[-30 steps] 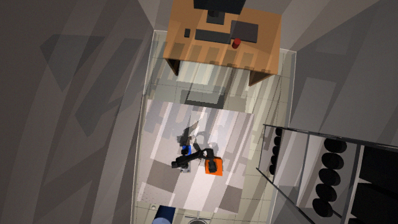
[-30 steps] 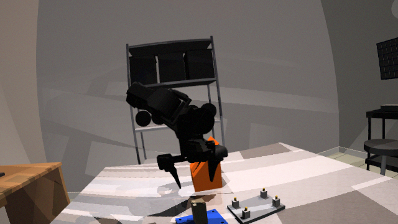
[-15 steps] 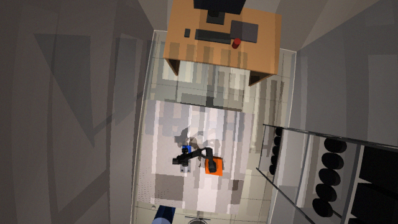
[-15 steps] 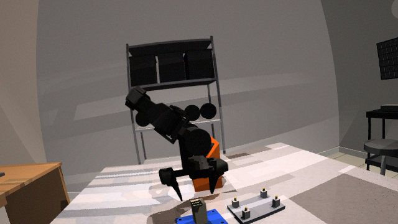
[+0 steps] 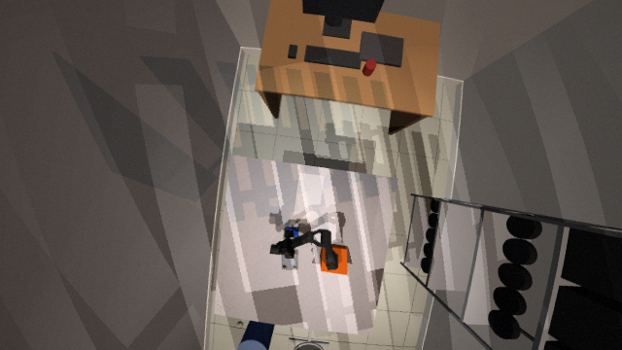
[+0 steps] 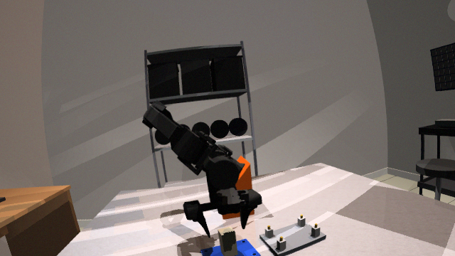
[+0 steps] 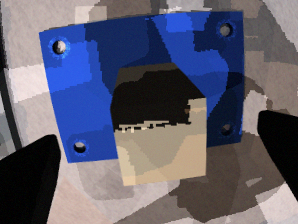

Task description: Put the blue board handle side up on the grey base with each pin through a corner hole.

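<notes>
The blue board (image 5: 294, 230) (image 6: 245, 247) (image 7: 80, 95) lies flat on the table, with its tan square handle (image 6: 228, 243) (image 7: 170, 155) upright and a hole near each corner. The grey base (image 5: 290, 261) (image 6: 292, 240) stands beside the board; the exterior view shows its four posts, each topped by a gold pin. My gripper (image 6: 226, 232) (image 7: 161, 133) is open and empty, pointing down over the board. In the wrist view its fingertips are wide apart, one on each side of the handle. Their exact height beside the handle top is hard to tell. The arm partly covers board and base in the top view.
The orange block (image 5: 341, 264) (image 6: 244, 185) at the arm's foot stands on the table (image 5: 340, 306) (image 6: 377, 203). A wooden desk (image 5: 321, 80) (image 6: 32, 199) and a shelf rack (image 6: 199, 95) stand beyond the table.
</notes>
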### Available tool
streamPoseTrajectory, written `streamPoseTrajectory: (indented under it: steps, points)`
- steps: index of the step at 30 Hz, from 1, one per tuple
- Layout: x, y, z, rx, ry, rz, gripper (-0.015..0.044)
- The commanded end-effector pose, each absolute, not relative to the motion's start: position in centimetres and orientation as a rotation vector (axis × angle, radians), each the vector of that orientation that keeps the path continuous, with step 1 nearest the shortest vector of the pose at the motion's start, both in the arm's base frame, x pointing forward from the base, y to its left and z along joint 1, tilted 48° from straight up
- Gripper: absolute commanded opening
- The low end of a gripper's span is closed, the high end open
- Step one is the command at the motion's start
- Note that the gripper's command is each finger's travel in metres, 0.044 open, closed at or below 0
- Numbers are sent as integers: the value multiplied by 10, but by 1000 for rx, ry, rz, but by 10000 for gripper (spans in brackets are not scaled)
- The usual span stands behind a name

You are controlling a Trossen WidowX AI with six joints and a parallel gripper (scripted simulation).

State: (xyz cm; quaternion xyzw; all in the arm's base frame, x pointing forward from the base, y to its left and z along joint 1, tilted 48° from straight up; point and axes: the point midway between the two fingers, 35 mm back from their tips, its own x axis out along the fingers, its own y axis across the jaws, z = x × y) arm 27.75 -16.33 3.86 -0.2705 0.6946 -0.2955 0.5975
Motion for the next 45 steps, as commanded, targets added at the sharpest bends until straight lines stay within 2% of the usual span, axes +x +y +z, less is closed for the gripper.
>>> streamPoseTrajectory:
  steps: [1, 24, 36, 42, 45]
  points:
    - [276, -169, 32, -636, 1619, -683, 440]
    - [268, -195, 10, -640, 1619, -687, 440]
    - [268, -195, 10, -640, 1619, -687, 125]
    - [268, -195, 10, -640, 1619, -687, 85]
    - [269, -194, 11, -639, 1619, -687, 6]
